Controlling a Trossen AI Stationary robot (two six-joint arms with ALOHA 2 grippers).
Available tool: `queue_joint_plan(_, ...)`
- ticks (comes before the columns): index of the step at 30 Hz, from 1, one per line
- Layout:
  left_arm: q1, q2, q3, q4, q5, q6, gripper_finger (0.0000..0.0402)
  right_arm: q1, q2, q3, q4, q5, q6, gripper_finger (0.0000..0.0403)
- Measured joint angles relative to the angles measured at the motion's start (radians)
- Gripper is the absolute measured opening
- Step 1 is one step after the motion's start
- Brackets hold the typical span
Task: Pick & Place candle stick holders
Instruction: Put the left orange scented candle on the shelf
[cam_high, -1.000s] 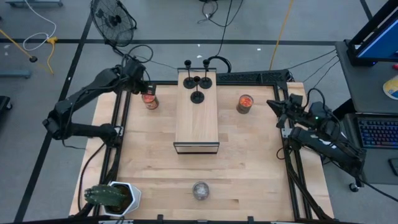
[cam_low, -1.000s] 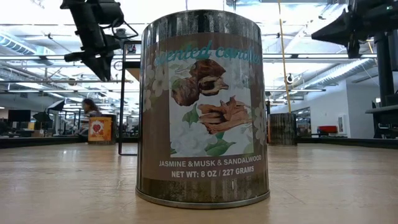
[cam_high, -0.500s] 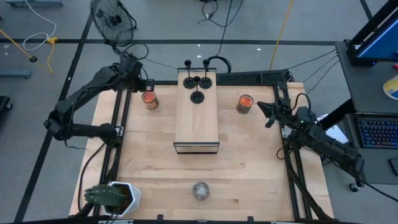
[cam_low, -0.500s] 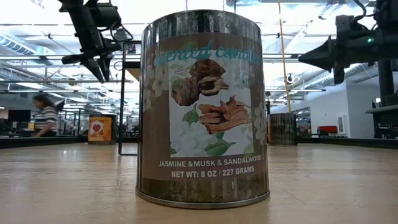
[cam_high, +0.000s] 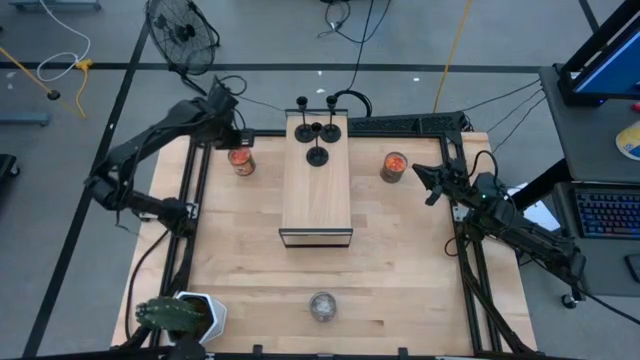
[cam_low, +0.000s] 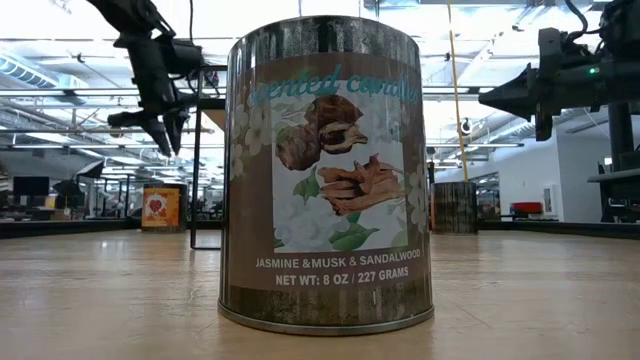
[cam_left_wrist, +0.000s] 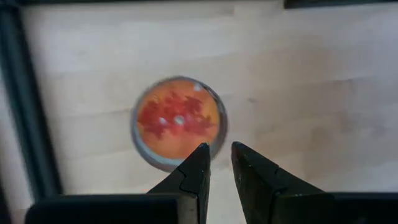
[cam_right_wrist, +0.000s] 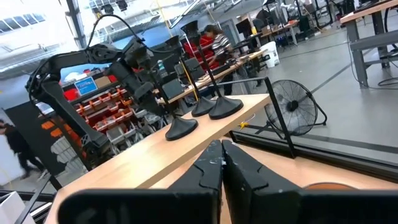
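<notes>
The left gripper (cam_high: 232, 133) was held above the table (cam_high: 400, 260), just over a tin with an orange-red top (cam_high: 240, 160) near the 10 o'clock corner. In the left wrist view the fingers (cam_left_wrist: 198, 168) were seen drawn nearly together with only a thin gap, gripping nothing, the tin's top (cam_left_wrist: 178, 119) lying below them.

The three candle stick holders (cam_high: 317, 135) were matte black, each with a round disc base, a thin upright stem and a small cup on top. They stood close together on the 12 o'clock end of a long pale wooden block (cam_high: 316, 195) at the table's centre: two side by side at the far edge, the third (cam_high: 318, 155) just toward 6 o'clock from them. In the right wrist view their disc bases (cam_right_wrist: 205, 111) were seen resting on the block's top.

A second orange-topped tin (cam_high: 394, 166) stood toward 2 o'clock of the block. The right gripper (cam_high: 424, 178) was held beside it at the table's 3 o'clock edge, its fingers (cam_right_wrist: 208, 168) pressed together and empty.

The table was of light wood planks in a black frame. A silver-lidded candle tin (cam_high: 322, 305) stood near 6 o'clock and a potted plant (cam_high: 178, 317) at 7 o'clock. A floor fan (cam_high: 182, 35) stood on the grey floor beyond. Behind, an open workshop with ceiling lights and benches was seen.
</notes>
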Motion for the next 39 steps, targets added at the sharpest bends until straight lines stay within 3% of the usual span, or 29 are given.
queue_joint_plan(15, -0.016, 0.007, 0.000, 0.000, 0.019, -0.087, 0.0072, 0.000, 0.000, 0.000, 0.000, 0.002, -0.002, 0.0000)
queue_joint_plan(21, -0.071, 0.007, 0.000, 0.000, 0.027, -0.259, 0.0072, 0.000, 0.000, 0.000, 0.000, 0.002, -0.003, 0.0000)
queue_joint_plan(29, -0.152, 0.007, 0.000, 0.000, -0.088, -0.486, 0.0072, 0.000, 0.000, 0.000, 0.000, 0.003, 0.007, 0.0000)
queue_joint_plan(39, -0.160, 0.007, -0.030, 0.001, -0.138, -0.469, 0.0072, 0.000, 0.000, 0.000, 0.001, 0.003, 0.008, 0.0000)
